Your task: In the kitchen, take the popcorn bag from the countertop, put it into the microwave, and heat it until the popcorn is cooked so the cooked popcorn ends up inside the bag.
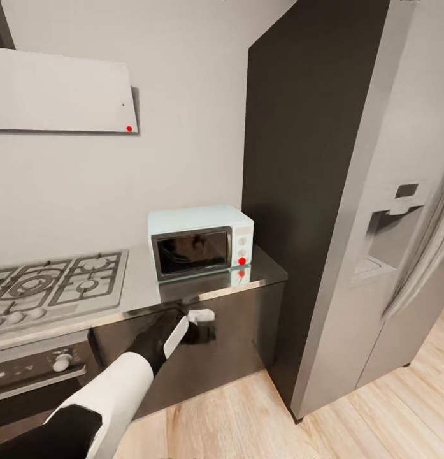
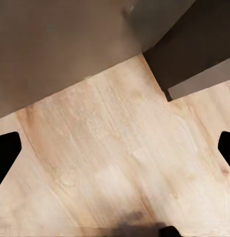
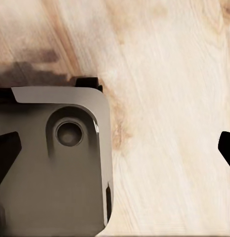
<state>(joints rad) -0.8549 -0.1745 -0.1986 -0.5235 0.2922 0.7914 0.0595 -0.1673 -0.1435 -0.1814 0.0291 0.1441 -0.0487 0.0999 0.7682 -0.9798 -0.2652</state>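
The gas hob (image 1: 56,280) sits at the left of the countertop (image 1: 142,287). The left gripper (image 1: 195,320), fingers spread apart and empty, hovers at the counter's front edge, just below the microwave (image 1: 200,240), door closed. The fridge (image 1: 374,210) stands rightmost.

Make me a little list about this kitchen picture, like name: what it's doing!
microwave: on the countertop, door shut, red light lit
left gripper: raised near the countertop's front edge, fingers apart, holding nothing
right gripper: open over the wood floor
hob: beside the microwave
fridge: silver, on the other side
popcorn bag: can't say where
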